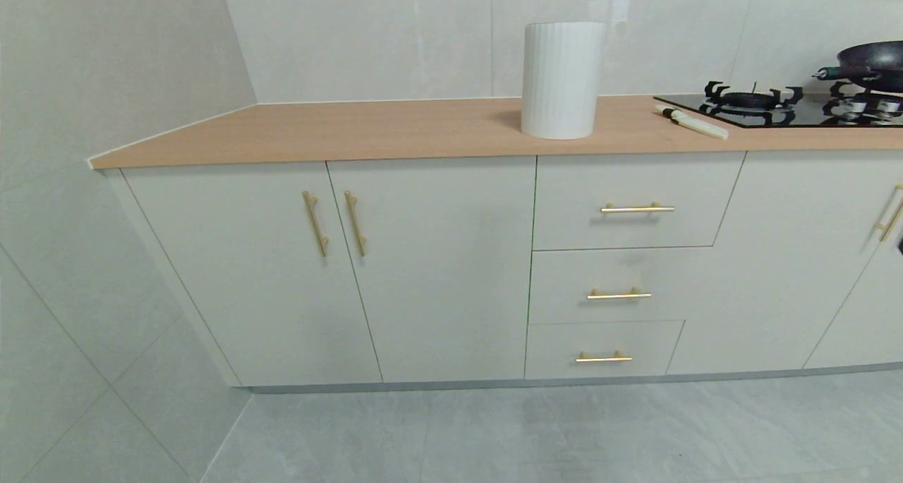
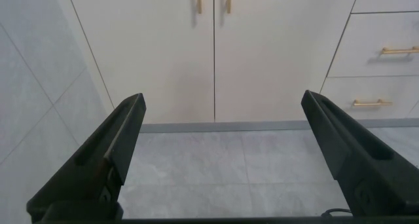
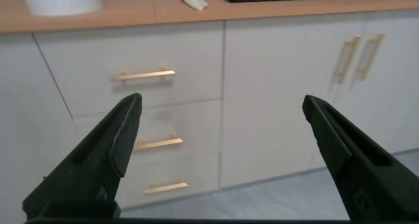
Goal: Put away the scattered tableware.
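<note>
Cream-handled utensil point(image 1: 691, 123) flat on the wooden surface point(image 1: 388, 127) at the corner of the hob point(image 1: 790, 118), near the white ribbed holder point(image 1: 562, 80). Left pincer point(image 2: 221, 98) wide open and empty, low before the cabinet doors point(image 2: 262, 54); right pincer point(image 3: 221, 100) open and empty, facing the drawers point(image 3: 131, 54).

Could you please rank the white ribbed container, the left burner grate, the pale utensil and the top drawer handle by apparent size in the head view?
1. white ribbed container, clearly the largest.
2. left burner grate.
3. pale utensil and top drawer handle: they look about equally long, so I leave them unranked. The handle is nearer the camera.
</note>
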